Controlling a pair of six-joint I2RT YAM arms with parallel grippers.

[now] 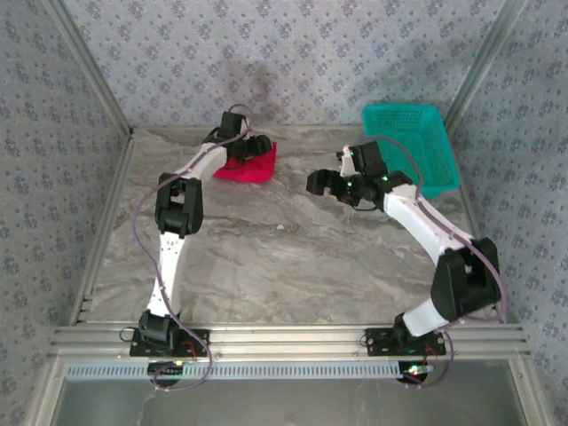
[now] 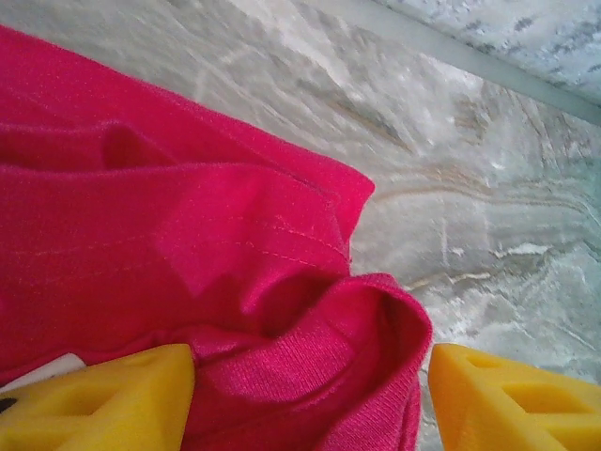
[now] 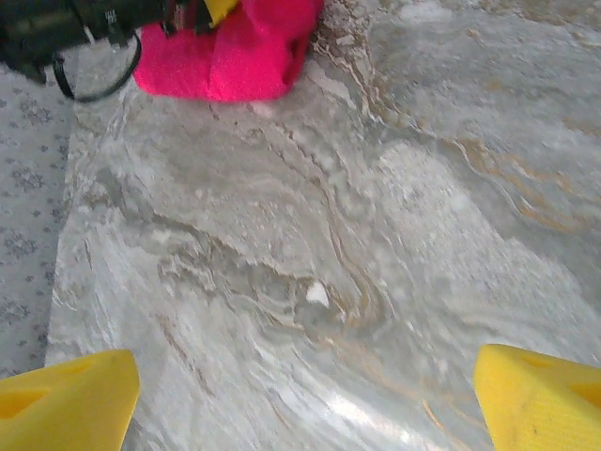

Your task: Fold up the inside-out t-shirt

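- The left gripper point(image 2: 310, 404) is released. Its two blunt yellow wedge fingertips point(image 2: 103, 399) stand spread on either side of a bunched fold, which looks plump and unsqueezed.
- Between those fingertips lies the inside-out t-shirt point(image 2: 188, 235), a bright red, soft, finely ribbed knit. A rolled hem curls into a rounded lip just beside the farther fingertip.
- Just ahead of that gripper the cloth lies in overlapping flaps, with a stitched seam line running across one and a shallow crease beyond it.
- Past the cloth's edge, ahead of the gripper, is the desk point(image 2: 470, 188), smooth and glossy, grey marble-patterned with tan veins.
- The right gripper point(image 3: 305, 404) is released too. Its yellow fingertips point(image 3: 66, 399) are held wide, with nothing but bare desk between them.
- A short way ahead of the right gripper a small white fleck point(image 3: 317, 294) sits on the desk surface.
- Far ahead of it and to the left, the t-shirt forms a compact red heap under the left gripper.
- Behind the right gripper stands a teal plastic mesh basket point(image 1: 408, 146), rectangular with flared sides, well apart from the t-shirt.
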